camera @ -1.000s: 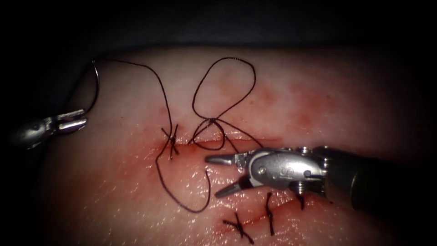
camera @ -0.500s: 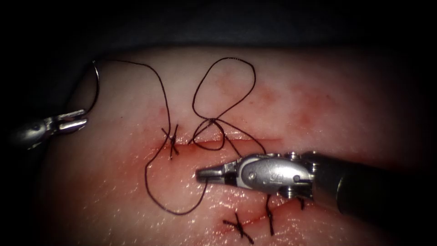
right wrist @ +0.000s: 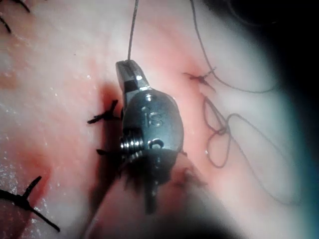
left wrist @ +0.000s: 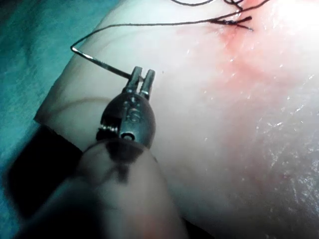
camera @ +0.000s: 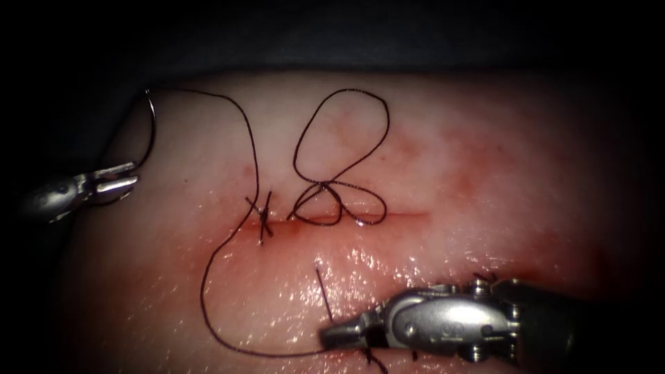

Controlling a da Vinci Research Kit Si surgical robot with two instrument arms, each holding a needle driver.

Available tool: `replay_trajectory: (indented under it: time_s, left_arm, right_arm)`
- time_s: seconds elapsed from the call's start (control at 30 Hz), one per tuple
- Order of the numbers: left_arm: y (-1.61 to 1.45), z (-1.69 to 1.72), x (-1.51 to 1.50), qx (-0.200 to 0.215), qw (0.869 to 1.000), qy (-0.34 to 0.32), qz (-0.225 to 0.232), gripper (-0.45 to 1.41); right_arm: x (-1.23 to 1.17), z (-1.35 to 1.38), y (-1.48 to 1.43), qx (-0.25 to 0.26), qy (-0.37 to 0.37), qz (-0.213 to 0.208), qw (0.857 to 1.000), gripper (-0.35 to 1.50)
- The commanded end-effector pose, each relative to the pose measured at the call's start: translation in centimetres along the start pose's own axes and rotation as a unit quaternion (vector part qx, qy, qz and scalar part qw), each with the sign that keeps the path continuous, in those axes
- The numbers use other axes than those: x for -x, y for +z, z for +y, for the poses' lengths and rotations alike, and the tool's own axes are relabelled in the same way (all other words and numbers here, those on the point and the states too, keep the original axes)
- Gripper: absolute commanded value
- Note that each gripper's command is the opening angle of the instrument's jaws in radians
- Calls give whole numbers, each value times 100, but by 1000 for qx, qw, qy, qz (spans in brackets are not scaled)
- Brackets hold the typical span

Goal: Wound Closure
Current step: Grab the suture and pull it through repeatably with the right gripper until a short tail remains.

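Observation:
On the pale tissue (camera: 485,138) a cut (camera: 395,216) runs sideways, with a knotted stitch (camera: 263,216) at its left end. Far left of the cut, my left tool (camera: 133,176) is shut on the curved needle (camera: 152,128), gripping the end away from the thread; the needle is out of the tissue (left wrist: 209,124). The same grip (left wrist: 142,75) on the needle (left wrist: 99,63) shows in the left wrist view. The thread (camera: 208,305) runs from the needle through the stitch, then sweeps down to my right tool (camera: 332,337), shut on it near a short free end (camera: 322,294). The right tool (right wrist: 128,69) also grips the thread (right wrist: 132,30) in its wrist view.
A loose loop of thread (camera: 339,138) lies above the cut and tangles over it (camera: 325,185). Red fluid wets the tissue around the cut (camera: 305,249). Older dark stitches (right wrist: 104,114) sit beside the right tool. The tissue's left edge (left wrist: 55,94) drops to a teal cloth.
The right tool's jaws shut on the thread below the cut, then moved down toward the front, dragging the thread's lower bend out leftward and downward. The left tool stayed almost still.

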Motion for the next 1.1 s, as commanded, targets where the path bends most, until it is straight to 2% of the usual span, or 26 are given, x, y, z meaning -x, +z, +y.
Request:
replay_trajectory:
  time_s: [0.03, 0.17, 0.37, 0.5, 0.53, 0.57, 0.6, 0.67, 0.8, 1.1]
  left_arm:
    - [8, -4, 0, 0, 1000, 1, 1, -45]
    - [8, -4, 1, 0, 1000, 1, 2, -45]
    - [9, -5, 2, 0, 1000, -2, 2, -45]
    - [10, -5, 3, 0, 1000, -2, 2, -45]
    - [10, -5, 3, 0, 1000, -2, 2, -45]
    - [10, -5, 3, 0, 1000, -2, 2, -45]
    - [10, -5, 3, 0, 1000, -2, 2, -45]
    - [10, -5, 3, 0, 1000, -2, 2, -45]
    - [11, -5, 3, 0, 1000, -2, 2, -45]
    - [12, -5, 4, 0, 1000, -2, 1, -45]
  right_arm:
    - [-15, -7, 19, -11, -2, 4, 1000, -35]
    - [-33, -36, 42, -33, -4, 7, 999, -35]
    - [-42, -75, 69, -68, -7, 25, 997, -35]
    - [-40, -73, 66, -56, -8, 51, 997, -35]
    - [-41, -70, 65, -55, -7, 53, 997, -13]
    - [-41, -64, 62, -52, -6, 58, 997, 39]
    - [-42, -57, 60, -46, -14, 67, 997, 71]
    - [-41, -41, 50, -31, -14, 93, 995, 110]
    - [-34, -7, 30, -7, -12, 131, 991, 135]
    - [6, 61, -3, 32, -43, 125, 991, 138]
